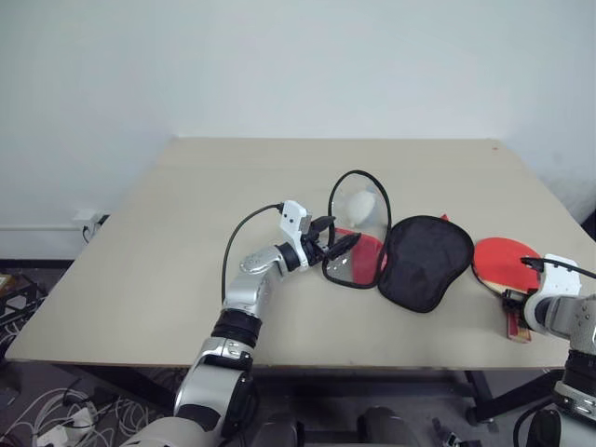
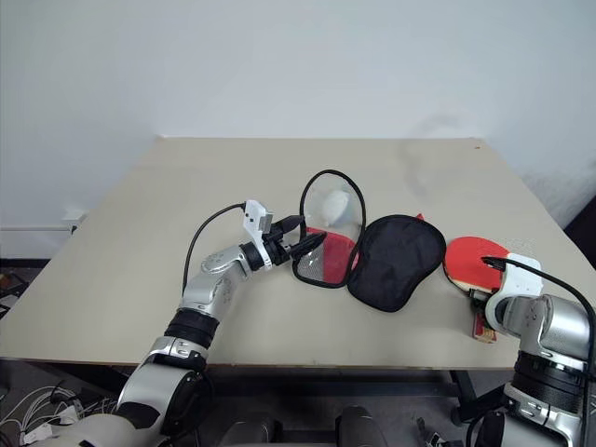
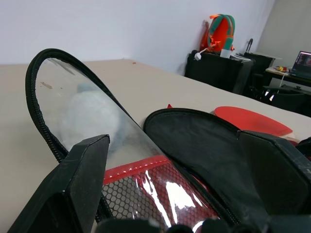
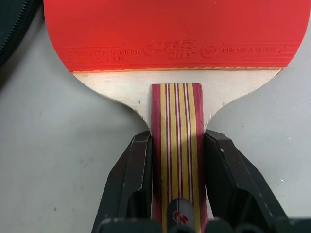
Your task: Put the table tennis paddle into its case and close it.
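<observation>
Here, label by label:
Table (image 1: pixel 186 242): pale beige top; case and paddle both lie on it, toward the robot's right half.
Case (image 1: pixel 424 261): unzipped and spread in two halves. The black-lined half lies flat, inside facing up. The other half, with a clear window, red strip and mesh patch, stands tilted up, its black zip edge forming a loop.
Left gripper (image 1: pixel 341 246): level, pointing at the raised half of the case. Fingers (image 3: pixel 80 187) are spread wide, one on each side of the window panel's lower edge. Whether they touch the panel I cannot tell; they are not clamped on it.
Paddle (image 1: pixel 505 261): flat on the table, red face up, just beside the black-lined half of the case on its right, outside the case. Handle points toward the robot.
Right gripper (image 4: pixel 177 182): angled down over the paddle's handle. Fingers (image 4: pixel 127 187) are narrowed in against both sides of the striped handle, touching or nearly so; the wrist view shows the handle lying straight between them. Paddle is not lifted.
Background: a red-and-green backpack (image 3: pixel 219 31) sits on dark furniture behind the table.
</observation>
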Controlling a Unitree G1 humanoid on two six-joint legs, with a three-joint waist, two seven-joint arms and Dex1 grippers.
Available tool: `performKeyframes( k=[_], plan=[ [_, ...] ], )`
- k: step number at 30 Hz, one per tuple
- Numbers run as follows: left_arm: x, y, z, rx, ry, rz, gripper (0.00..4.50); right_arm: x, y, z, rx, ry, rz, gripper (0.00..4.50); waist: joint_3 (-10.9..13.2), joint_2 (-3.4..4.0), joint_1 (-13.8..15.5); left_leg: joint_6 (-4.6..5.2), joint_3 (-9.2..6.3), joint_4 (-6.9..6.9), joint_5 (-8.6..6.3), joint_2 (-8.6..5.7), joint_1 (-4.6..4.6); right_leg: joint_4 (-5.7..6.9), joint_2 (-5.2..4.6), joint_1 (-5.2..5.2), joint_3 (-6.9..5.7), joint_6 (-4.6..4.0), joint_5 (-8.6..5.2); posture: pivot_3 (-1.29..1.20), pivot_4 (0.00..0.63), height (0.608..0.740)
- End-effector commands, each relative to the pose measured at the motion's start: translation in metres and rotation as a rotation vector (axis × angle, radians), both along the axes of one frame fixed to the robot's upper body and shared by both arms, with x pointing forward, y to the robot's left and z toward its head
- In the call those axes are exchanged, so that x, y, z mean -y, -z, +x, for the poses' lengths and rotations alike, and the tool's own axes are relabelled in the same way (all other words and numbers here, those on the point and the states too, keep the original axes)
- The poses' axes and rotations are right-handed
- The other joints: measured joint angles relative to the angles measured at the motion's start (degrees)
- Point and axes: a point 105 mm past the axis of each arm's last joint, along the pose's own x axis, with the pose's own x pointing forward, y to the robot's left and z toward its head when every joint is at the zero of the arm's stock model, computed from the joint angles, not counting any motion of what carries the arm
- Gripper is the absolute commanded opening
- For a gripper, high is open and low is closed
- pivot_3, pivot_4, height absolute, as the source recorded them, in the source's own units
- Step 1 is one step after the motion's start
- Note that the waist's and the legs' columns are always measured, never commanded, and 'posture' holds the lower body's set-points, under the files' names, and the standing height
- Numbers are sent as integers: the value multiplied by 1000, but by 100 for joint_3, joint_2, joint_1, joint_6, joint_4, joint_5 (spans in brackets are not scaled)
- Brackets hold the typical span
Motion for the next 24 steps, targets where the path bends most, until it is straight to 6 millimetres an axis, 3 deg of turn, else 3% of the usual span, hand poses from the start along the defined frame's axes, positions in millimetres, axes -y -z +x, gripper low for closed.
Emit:
performKeyframes(
  k=[1,8,16,24],
  plan=[
    [1,-17,5,61,-1,-7,4500,0,-22,16,101,15,-21,1143,1,2,2,0,1,0,0,0,-1,0,0,-1,1,0,0,0,0,740],
    [3,-18,5,61,3,-8,4500,6,-49,38,216,68,-94,1143,2,16,18,0,1,-8,0,-2,-10,0,0,-13,4,1,0,0,0,740],
    [4,-18,6,63,-2,-11,4500,-10,-68,57,269,26,-139,1143,1,20,21,0,0,-18,0,-2,-16,-1,0,-23,4,2,0,0,0,740],
    [5,-18,7,64,-5,-15,4500,-12,-84,75,320,40,-200,1143,1,24,18,1,1,-17,1,-1,-17,1,0,-24,4,2,0,0,0,740]
  ],
)
